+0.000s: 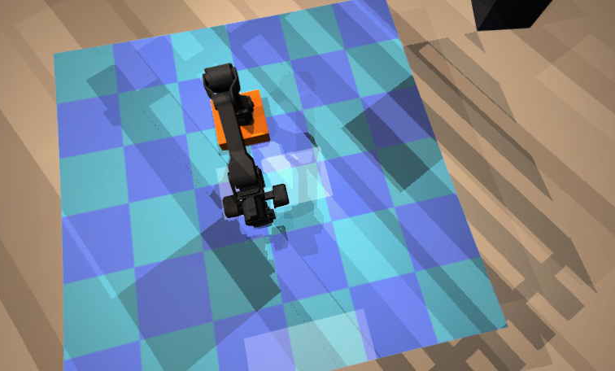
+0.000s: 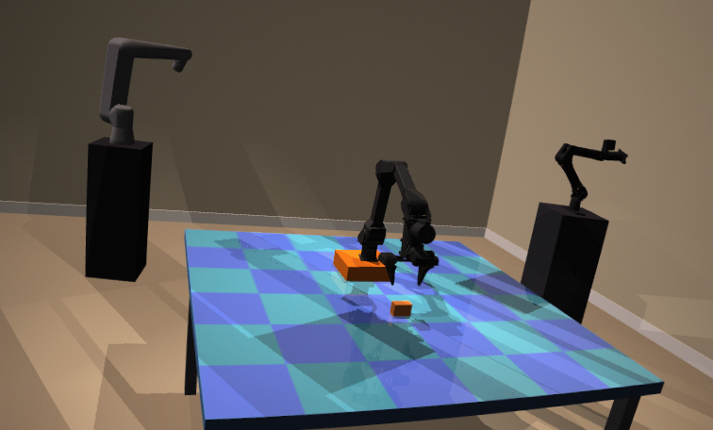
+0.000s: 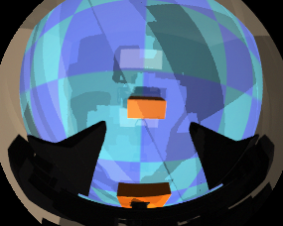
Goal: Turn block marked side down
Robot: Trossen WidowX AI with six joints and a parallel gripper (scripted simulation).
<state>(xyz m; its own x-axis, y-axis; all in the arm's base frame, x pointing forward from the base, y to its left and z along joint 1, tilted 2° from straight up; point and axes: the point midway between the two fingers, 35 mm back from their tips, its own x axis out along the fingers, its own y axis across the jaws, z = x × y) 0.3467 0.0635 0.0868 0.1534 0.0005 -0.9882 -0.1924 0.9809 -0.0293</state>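
Observation:
The small orange block (image 2: pixel 401 308) (image 3: pixel 146 109) rests flat on the checkered table (image 1: pixel 93 179) (image 2: pixel 236 341) (image 3: pixel 124 144). No mark shows on its visible faces; its underside is hidden. In the top view the block is hidden behind the arm's hand. My gripper (image 2: pixel 406 283) (image 3: pixel 149 126) is open and empty, with its fingers pointing down. It hangs above the table, higher than the block and toward the arm's base from it. In the wrist view the block lies beyond the fingertips, roughly centred between them, and nothing touches it.
The arm stands on a large orange base (image 1: pixel 256 133) (image 2: pixel 367 273) (image 3: pixel 144 189) behind the block. Off the table, a grey arm (image 2: pixel 116 79) stands on a black pedestal (image 2: pixel 116 213) at the left, and a black arm (image 2: pixel 571 171) on another pedestal (image 2: pixel 562 256) at the right.

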